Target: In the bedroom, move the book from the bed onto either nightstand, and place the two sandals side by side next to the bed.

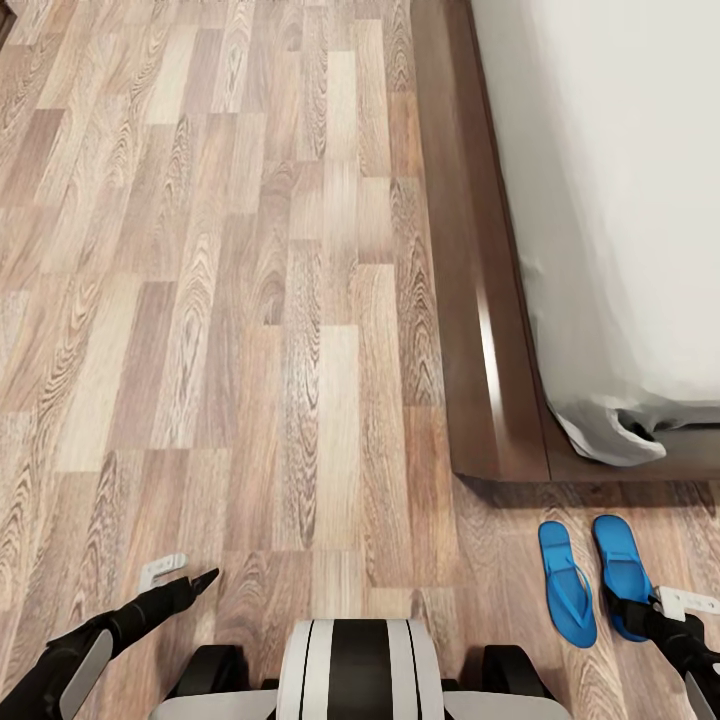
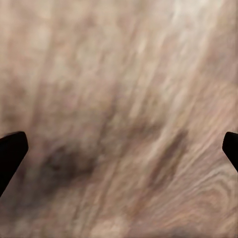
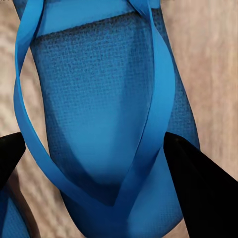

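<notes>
While my trunk sits at 6 o'clock in the head view, my left claw [image 1: 190, 580] hangs low over the wood floor [image 1: 250, 300] at about 8 o'clock. Its wrist view has the two dark fingertips [image 2: 11, 151] at opposite edges with blurred floor grain [image 2: 119, 109] between them: spread wide, gripping nothing.

Bed [image 1: 620, 200] takes the 1-to-3 o'clock part of the head view: off-white mattress on a dark brown frame [image 1: 480, 330], frame corner near 4 o'clock. Book can't be seen on the visible stretch of mattress.

Two sandals [image 1: 566, 585] lie on the floor around 5 o'clock, just past the frame corner, side by side and roughly parallel, close but not touching. Left one lies clear; the right sandal [image 1: 622, 572] is partly covered by my right arm.

Right claw [image 1: 648, 612] is over that sandal's near end. From the right wrist view, its dark fingers [image 3: 198, 188] sit on either side of the blue sole [image 3: 99, 109], thong straps crossing between them. Spread, straddling the sandal; can't tell if either finger touches it.
</notes>
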### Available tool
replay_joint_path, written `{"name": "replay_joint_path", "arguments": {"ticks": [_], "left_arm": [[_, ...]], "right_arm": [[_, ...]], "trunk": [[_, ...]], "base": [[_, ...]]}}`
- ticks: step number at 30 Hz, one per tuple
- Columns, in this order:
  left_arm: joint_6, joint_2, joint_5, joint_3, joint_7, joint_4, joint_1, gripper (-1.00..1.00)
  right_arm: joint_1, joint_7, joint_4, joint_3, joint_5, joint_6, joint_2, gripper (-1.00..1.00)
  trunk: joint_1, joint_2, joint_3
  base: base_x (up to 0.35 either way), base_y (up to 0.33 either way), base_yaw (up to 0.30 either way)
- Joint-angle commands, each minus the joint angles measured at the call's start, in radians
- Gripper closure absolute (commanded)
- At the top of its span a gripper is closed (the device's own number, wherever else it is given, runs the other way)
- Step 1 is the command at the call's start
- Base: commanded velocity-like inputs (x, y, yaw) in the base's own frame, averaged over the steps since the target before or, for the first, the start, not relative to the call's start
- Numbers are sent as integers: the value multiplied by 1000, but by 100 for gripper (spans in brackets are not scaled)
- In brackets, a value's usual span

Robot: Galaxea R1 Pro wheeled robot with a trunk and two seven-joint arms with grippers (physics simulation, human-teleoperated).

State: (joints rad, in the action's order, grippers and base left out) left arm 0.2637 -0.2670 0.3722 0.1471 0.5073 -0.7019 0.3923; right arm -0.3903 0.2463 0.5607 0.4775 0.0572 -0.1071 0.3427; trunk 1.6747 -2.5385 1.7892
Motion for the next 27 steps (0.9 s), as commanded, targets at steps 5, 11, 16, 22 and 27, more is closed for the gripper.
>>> {"name": "replay_joint_path", "arguments": {"ticks": [5,11,16,22,27], "left_arm": [[3,4,21,2,7,-1,49,-100],[3,8,20,2,5,-1,49,-100],[3,8,20,2,5,-1,49,-100],[3,8,20,2,5,-1,49,-100],[3,8,20,2,6,-1,49,-100]], "right_arm": [[-1,8,-1,7,6,-3,-1,100],[-1,8,-1,7,6,-3,-1,100],[-1,8,-1,7,6,-3,-1,100],[-1,8,-1,7,6,-3,-1,100],[-1,8,-1,7,6,-3,-1,100]], "trunk": [[0,0,0],[3,-2,24],[3,-2,27],[4,-2,31],[5,-3,43]], "base": [[2,0,0],[0,0,0],[0,0,0],[0,0,0],[0,0,0]]}}
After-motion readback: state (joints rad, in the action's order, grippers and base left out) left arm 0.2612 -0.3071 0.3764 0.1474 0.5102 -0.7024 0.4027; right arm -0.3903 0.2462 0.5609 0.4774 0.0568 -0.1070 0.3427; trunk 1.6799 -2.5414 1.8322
